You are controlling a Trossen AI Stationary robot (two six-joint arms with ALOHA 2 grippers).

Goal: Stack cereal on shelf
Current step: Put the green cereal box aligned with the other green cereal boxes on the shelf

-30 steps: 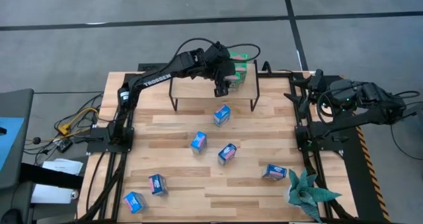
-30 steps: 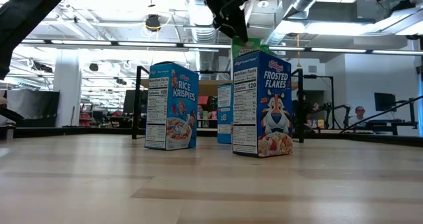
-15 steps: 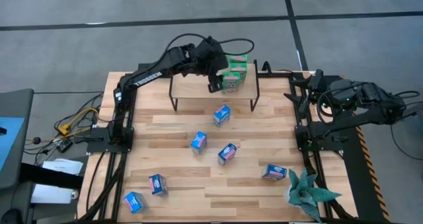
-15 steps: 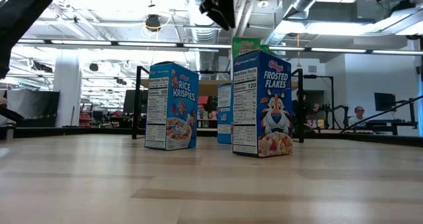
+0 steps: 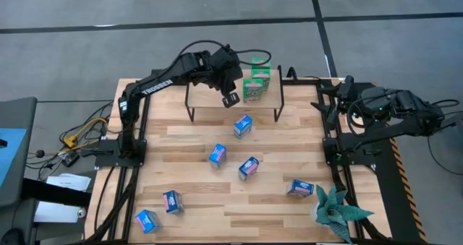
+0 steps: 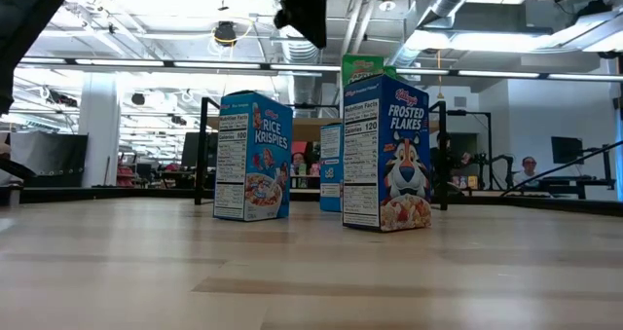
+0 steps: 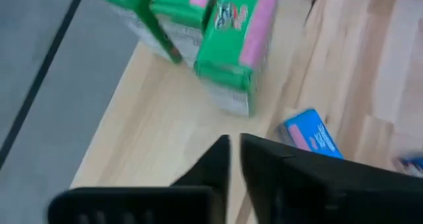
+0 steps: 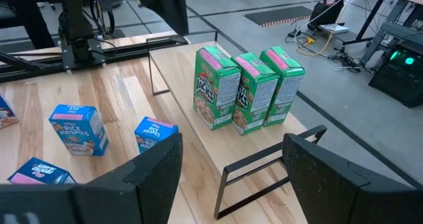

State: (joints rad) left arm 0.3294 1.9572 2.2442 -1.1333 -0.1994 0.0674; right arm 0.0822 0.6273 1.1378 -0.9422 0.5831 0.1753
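Three green cereal boxes point(image 5: 256, 82) stand upright in a row at the right end of the shelf point(image 5: 206, 102), a light-wood board on black legs; they show again in the right wrist view point(image 8: 248, 92) and the left wrist view point(image 7: 231, 32). My left gripper point(image 5: 230, 99) hangs above the shelf's middle, to the left of the green boxes, shut and with nothing in it point(image 7: 234, 143). Several blue cereal boxes point(image 5: 243, 125) rest on the table in front of the shelf. My right gripper point(image 8: 231, 148) waits open at the table's right edge.
Blue boxes lie scattered from mid-table point(image 5: 217, 155) to the near left corner point(image 5: 146, 220) and near right point(image 5: 299, 188). A teal spiky plant point(image 5: 336, 212) sits at the near right corner. The shelf's left half point(image 8: 198, 141) is bare board.
My left gripper has drawn back from the nearest green box toward the table's left along the shelf, risen a little, rolled about its own line and shut with nothing in it. The three green boxes stay standing on the shelf.
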